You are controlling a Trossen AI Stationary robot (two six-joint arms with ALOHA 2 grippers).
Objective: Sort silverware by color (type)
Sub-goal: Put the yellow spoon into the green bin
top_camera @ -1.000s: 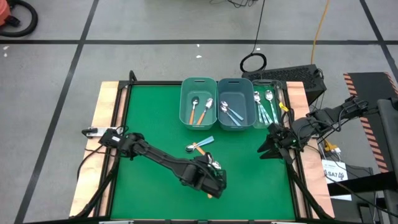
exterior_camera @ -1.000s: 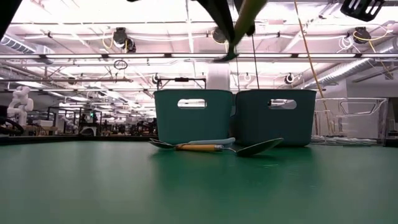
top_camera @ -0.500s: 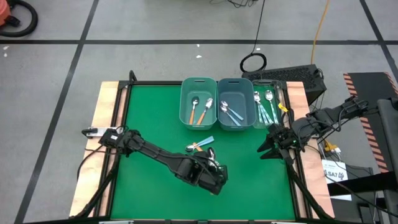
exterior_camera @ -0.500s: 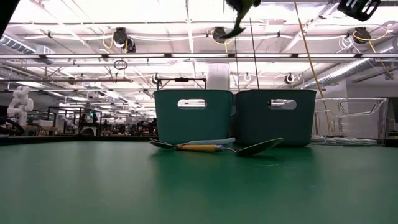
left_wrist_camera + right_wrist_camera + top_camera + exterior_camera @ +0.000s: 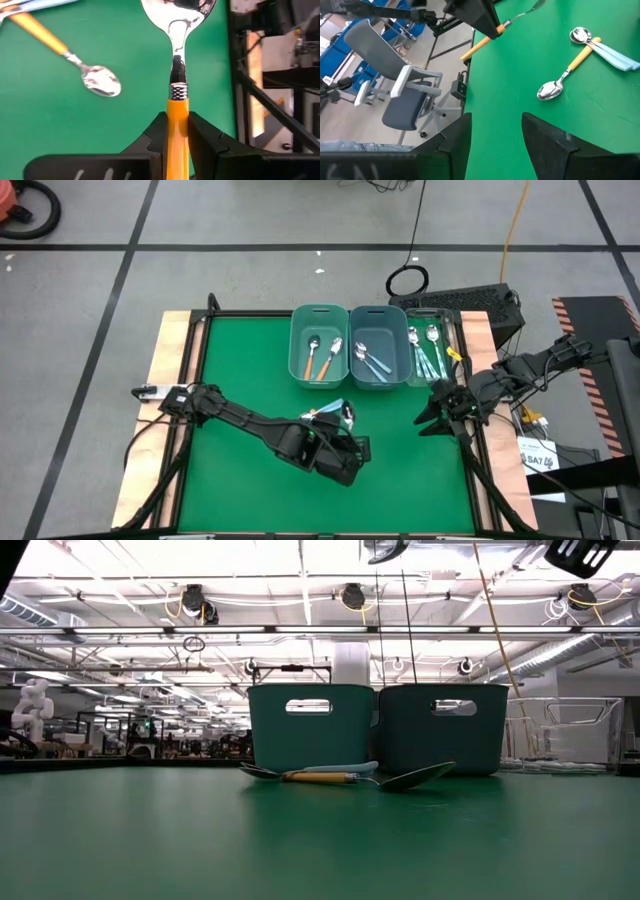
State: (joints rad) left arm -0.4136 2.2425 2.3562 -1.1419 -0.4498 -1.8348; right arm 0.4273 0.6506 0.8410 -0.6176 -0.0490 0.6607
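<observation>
My left gripper (image 5: 343, 438) hangs above the middle of the green mat (image 5: 240, 360), shut on an orange-handled spoon (image 5: 177, 75) whose shiny bowl (image 5: 348, 414) points toward the bins. Below it, another orange-handled spoon (image 5: 97, 80) and two light blue ones (image 5: 333, 407) lie flat on the mat, crossing each other. A teal bin, a blue-grey one and a clear one stand at the far edge: the left one (image 5: 320, 345) holds orange spoons, the middle one (image 5: 378, 348) light blue spoons, the right one (image 5: 432, 345) teal-green spoons. My right gripper (image 5: 495, 140) waits open at the mat's right edge. My left gripper pinches the spoon's orange handle (image 5: 177, 117) between its two fingers, just behind the metal collar. The spoon lies along the fingers and sticks out ahead of them, bowl first. The handle's free end (image 5: 470, 50) juts out behind. The spoon is lifted clear of the mat.
Wooden borders (image 5: 170, 370) frame the mat on both sides. A cable loop (image 5: 407, 280) and a dark box (image 5: 470, 305) lie behind the bins. In the low view the three loose spoons (image 5: 340, 776) rest in front of the bins (image 5: 310, 725).
My left gripper has risen with the orange-handled spoon, leaving the low view at its top, and has tipped so that the bowl now points toward the bins. It has also shifted a little toward the far edge. The spoons on the mat have stayed put.
</observation>
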